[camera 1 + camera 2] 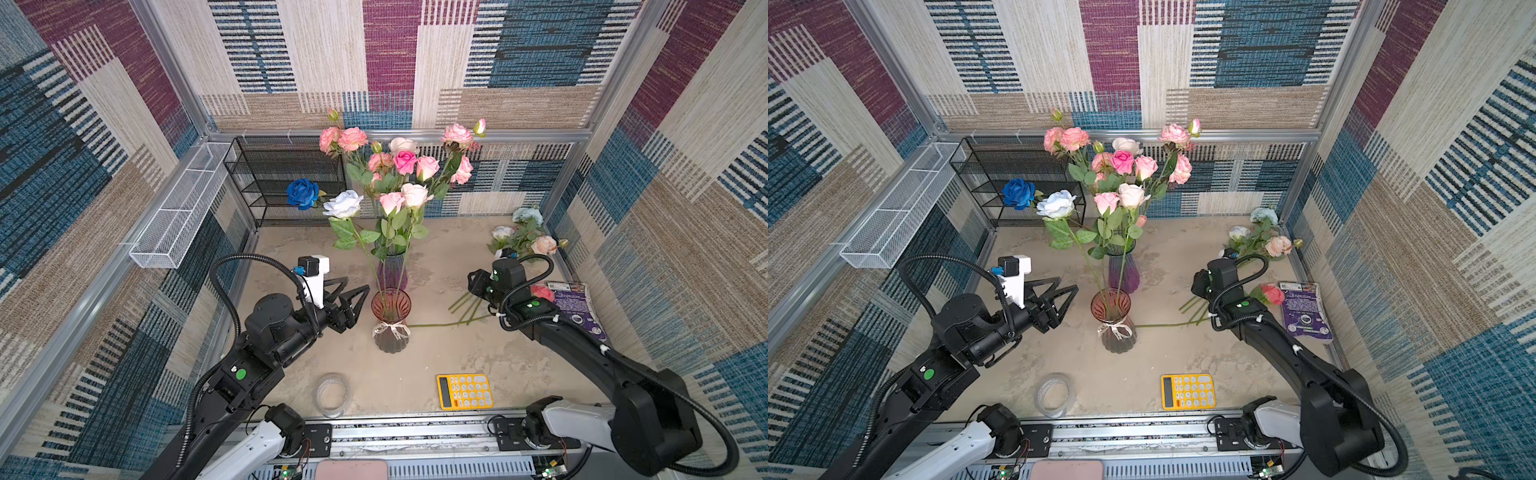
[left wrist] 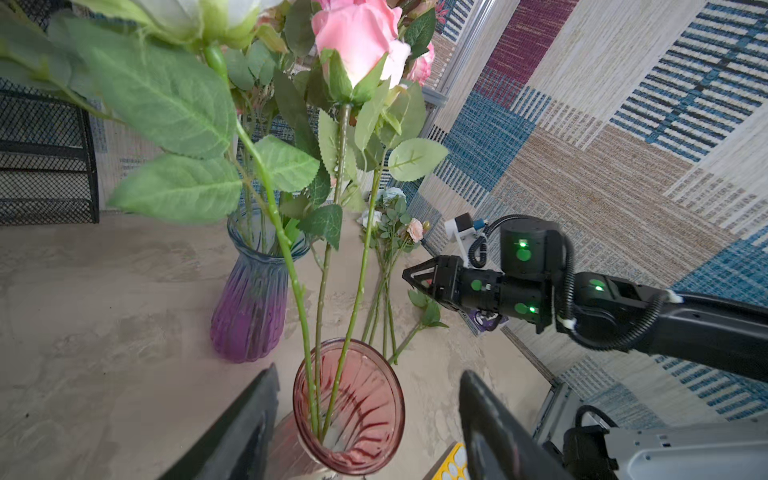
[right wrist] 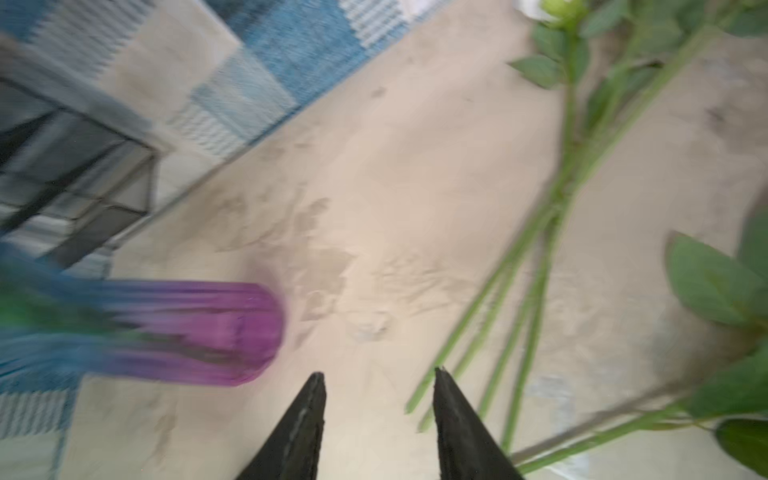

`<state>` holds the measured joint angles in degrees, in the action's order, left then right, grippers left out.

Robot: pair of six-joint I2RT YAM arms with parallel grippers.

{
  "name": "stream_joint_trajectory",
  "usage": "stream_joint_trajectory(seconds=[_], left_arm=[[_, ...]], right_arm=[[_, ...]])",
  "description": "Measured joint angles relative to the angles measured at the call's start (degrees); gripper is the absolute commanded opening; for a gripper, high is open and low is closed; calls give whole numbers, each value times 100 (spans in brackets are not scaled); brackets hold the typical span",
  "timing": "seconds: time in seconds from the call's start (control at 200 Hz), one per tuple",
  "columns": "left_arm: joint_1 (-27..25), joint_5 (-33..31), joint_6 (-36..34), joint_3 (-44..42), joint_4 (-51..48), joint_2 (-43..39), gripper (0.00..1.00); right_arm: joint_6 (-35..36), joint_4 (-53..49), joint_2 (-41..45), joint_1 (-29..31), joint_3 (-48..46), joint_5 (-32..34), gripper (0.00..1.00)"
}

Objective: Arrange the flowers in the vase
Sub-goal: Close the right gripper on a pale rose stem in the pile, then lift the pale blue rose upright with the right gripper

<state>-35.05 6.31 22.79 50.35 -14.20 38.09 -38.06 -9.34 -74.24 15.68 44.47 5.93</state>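
Left tool (image 1: 357, 287) gapes empty beside the red vase (image 1: 401, 308) of roses (image 1: 390, 202); right tool (image 3: 378, 374), jaws parted, hovers empty near loose stems (image 3: 492, 291).

- flowers (image 1: 405, 162): pink, peach and white, green leaves
- deep blue rose (image 1: 302, 193)
- red vase (image 1: 390, 320): ribbed glass, white bow
- purple vase (image 1: 392, 270): fades to blue
- calculator (image 1: 464, 391): yellow
- table (image 1: 436, 357): mottled beige
- walls (image 1: 390, 50): blue, maroon and beige striped patches
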Motion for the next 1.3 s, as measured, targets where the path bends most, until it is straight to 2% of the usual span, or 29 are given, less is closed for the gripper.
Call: stream_joint_trajectory(seconds=[0.175,0.346,0.496,0.926,1.222,1.302], left_arm=[[0,-57,190,-251,-52,-273,71],[0,-55,271,-317,-149,-321,71],[0,-46,273,-402,-197,-398,71],[0,-39,271,-444,-219,-444,71],[0,-76,267,-444,-216,-435,71],[0,-125,264,-446,-216,-433,71]], right_arm=[[79,7,-1307,-925,581,-50,39],[219,11,-2546,-1316,1539,68,34],[275,-160,-3198,-1537,2100,245,30],[435,-599,-4028,-1631,3108,627,23],[505,-680,-4205,-1628,3281,669,1],[542,-667,-4081,-1628,3204,669,0]])
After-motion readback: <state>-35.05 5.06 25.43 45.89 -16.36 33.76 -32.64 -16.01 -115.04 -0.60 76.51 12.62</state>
